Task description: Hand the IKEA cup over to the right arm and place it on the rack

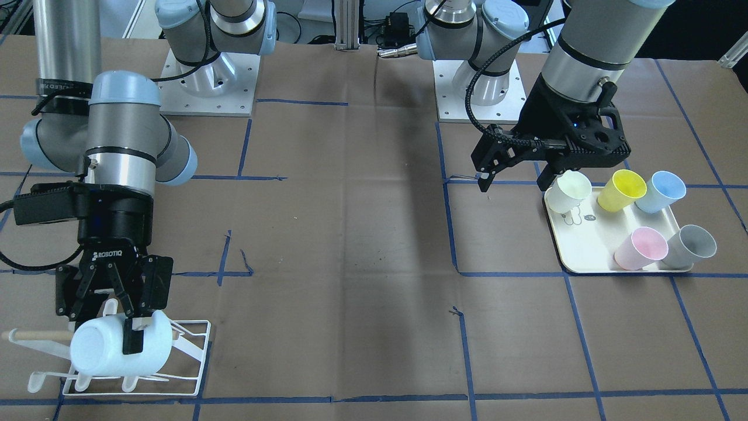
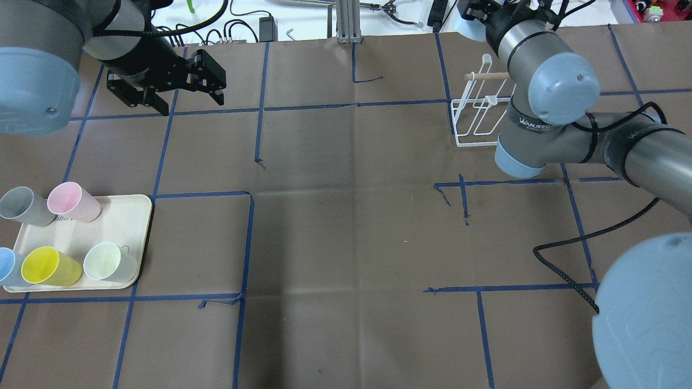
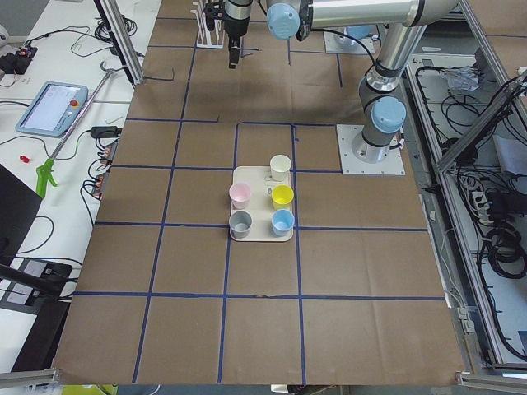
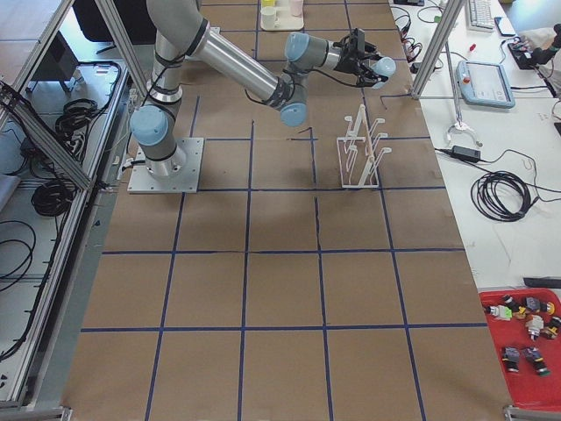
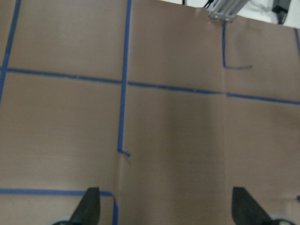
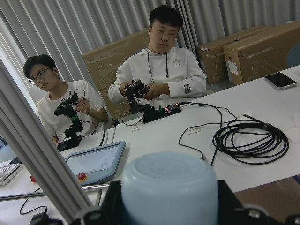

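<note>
My right gripper (image 1: 130,327) is shut on a pale blue IKEA cup (image 1: 120,348), held on its side with its base towards the front-facing camera. The cup hangs well above and off to one side of the white wire rack (image 1: 187,356) with its wooden dowel handle (image 1: 35,335). The right wrist view shows the cup's base (image 6: 168,187) between the fingers. In the exterior right view the cup (image 4: 383,67) is above and beyond the rack (image 4: 359,149). My left gripper (image 1: 515,182) is open and empty, above the table beside the tray, as the left wrist view (image 5: 166,211) confirms.
A cream tray (image 1: 590,251) on my left side holds a white cup (image 1: 570,192), yellow cup (image 1: 622,190), blue cup (image 1: 660,192), pink cup (image 1: 640,248) and grey cup (image 1: 692,245). Two operators sit beyond the table's far edge.
</note>
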### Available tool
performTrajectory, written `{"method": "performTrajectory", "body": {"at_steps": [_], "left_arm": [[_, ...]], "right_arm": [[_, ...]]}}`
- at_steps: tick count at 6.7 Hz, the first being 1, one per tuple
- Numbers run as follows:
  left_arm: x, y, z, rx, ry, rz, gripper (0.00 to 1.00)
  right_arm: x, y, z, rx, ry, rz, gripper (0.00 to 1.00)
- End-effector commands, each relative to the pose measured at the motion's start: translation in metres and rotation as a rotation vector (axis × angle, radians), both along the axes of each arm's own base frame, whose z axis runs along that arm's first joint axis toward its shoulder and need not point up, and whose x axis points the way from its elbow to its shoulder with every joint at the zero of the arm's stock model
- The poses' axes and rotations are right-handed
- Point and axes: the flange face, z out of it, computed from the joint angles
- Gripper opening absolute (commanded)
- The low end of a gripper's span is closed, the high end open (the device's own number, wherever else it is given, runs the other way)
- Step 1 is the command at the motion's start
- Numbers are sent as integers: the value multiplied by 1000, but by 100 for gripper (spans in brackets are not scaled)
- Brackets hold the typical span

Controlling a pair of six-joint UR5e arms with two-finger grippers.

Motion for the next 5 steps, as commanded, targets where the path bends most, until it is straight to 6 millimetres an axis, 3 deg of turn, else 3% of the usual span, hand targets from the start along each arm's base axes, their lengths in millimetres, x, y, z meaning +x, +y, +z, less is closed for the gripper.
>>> {"method": "performTrajectory", "body": {"at_steps": [1,2,3,5], "left_arm": [[3,30,26,92,-41,-5,98],[7,44,25,97,-52,-38,98],[25,56,19,115,-53,-63,98],[93,94,-5,144,-40,-84,96]], "right_arm": [[-18,-23,-33,-81,136,0,17],[-30,-25,-45,-60,163,-11,17],[-36,-23,-57,-34,180,-12,17],[-43,-20,-88,25,177,-20,17]]}}
